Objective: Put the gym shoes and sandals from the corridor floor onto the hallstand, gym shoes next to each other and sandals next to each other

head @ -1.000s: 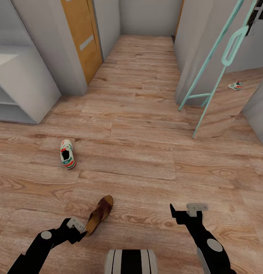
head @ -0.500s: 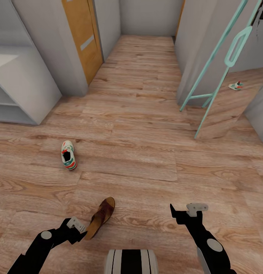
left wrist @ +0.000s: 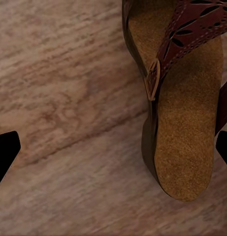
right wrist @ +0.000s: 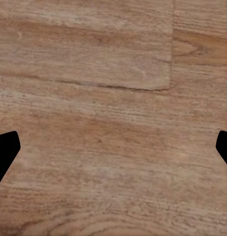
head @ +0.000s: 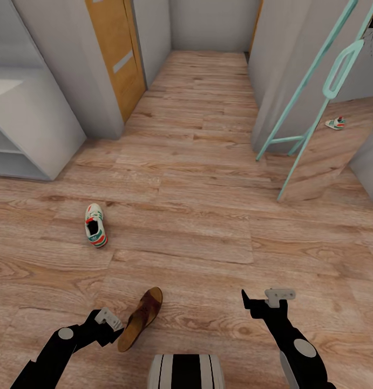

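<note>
One brown sandal [head: 141, 317] lies on the corridor floor [head: 197, 178] just beside my left gripper [head: 108, 321], which is open. In the left wrist view the sandal [left wrist: 187, 98] shows its tan footbed and cut-out strap, its heel near one black fingertip [left wrist: 224, 147]. A white gym shoe [head: 95, 225] with green stripes lies further ahead to the left. The gym shoe at the right is a reflection in a teal-framed mirror; the other gym shoe [head: 334, 123] is out of view. My right gripper [head: 262, 302] is open over bare planks [right wrist: 113, 98]. The hallstand [head: 29, 124] stands at the left edge. The second sandal is out of view.
A yellow-brown door [head: 116, 54] sits in the left wall. A leaning teal-framed panel [head: 310, 108] stands at the right by a grey wall corner [head: 272, 70]. The corridor runs straight ahead between the walls.
The whole picture has shifted slightly, so the camera moved; the sandal and the near gym shoe now sit a little lower in view. Both arms keep their pose.
</note>
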Robot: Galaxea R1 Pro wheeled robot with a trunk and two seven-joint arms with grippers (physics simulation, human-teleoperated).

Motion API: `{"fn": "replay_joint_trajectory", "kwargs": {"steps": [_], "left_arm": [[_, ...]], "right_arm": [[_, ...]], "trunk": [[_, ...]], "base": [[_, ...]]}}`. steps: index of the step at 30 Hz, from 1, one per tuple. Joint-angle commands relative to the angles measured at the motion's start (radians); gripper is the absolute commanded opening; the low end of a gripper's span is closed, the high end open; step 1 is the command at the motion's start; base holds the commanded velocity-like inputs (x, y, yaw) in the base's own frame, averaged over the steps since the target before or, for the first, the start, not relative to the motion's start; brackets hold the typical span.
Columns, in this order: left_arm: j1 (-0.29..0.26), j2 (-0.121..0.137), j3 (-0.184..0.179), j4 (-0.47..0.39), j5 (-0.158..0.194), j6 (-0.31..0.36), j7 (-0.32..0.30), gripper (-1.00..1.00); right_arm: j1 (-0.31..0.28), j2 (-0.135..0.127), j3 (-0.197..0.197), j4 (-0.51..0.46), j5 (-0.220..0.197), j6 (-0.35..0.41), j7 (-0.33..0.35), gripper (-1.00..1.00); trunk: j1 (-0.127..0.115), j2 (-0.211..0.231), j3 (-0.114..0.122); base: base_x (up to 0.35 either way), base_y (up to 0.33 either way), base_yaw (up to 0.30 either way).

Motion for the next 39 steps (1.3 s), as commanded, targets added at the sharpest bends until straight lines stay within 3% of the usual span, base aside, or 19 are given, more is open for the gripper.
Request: {"fn": "replay_joint_trajectory", "kwargs": {"steps": [1, 10, 16, 27, 39], "left_arm": [[0.000, -0.001, 0.002, -0.002, -0.003, 0.005, -0.007, 1.00], [0.000, -0.001, 0.002, -0.002, -0.003, 0.005, -0.007, 1.00], [0.000, -0.001, 0.002, -0.002, -0.003, 0.005, -0.007, 1.00], [0.000, -0.001, 0.002, -0.002, -0.003, 0.005, -0.007, 1.00], [0.000, -0.001, 0.002, -0.002, -0.003, 0.005, -0.007, 1.00]], "right_arm": [[0.000, 0.000, 0.001, -0.001, 0.000, 0.006, 0.000, 1.00], [0.000, 0.000, 0.000, -0.001, 0.000, 0.007, 0.000, 1.00], [0.000, 0.000, 0.000, -0.001, 0.001, 0.007, 0.000, 1.00], [0.000, 0.000, 0.001, -0.001, 0.000, 0.007, 0.000, 1.00], [0.000, 0.000, 0.000, -0.001, 0.000, 0.013, -0.001, 1.00]], "trunk": [[0.000, 0.000, -0.001], [0.000, 0.000, -0.001], [0.003, -0.002, -0.024], [0.003, -0.002, -0.024], [0.007, -0.004, -0.069]], "base": [[0.003, 0.000, 0.000], [0.000, 0.000, 0.000], [0.000, 0.000, 0.000], [0.000, 0.000, 0.000], [0.000, 0.000, 0.000]]}}
